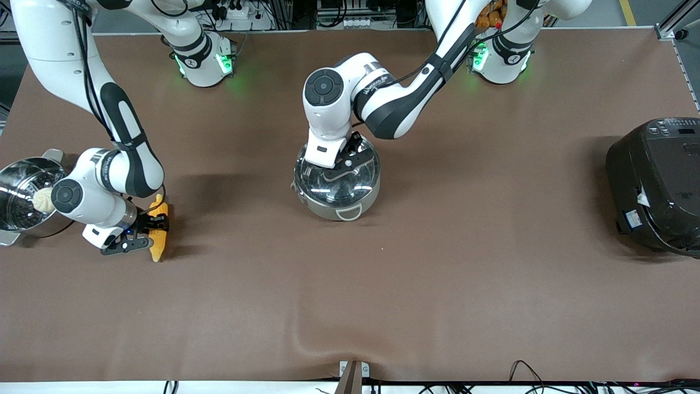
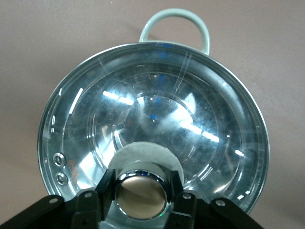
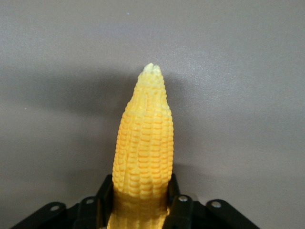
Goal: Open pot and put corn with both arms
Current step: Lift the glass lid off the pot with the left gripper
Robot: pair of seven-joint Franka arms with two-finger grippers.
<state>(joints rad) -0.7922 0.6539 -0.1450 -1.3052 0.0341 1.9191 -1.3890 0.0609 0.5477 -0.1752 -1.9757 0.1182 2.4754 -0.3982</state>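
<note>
You're looking at a wide table (image 1: 437,284) under a brown cover, slightly rippled along its edge nearest the front camera. Above its top edge, grey floor (image 1: 601,13) shows, with a power strip (image 1: 240,11) and cables (image 1: 547,377) trailing.

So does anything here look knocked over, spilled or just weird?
Nothing stands out. The pot sits upright, lid on, with the left gripper around its knob. The right gripper grips the corn beside the steamer pot.
</note>
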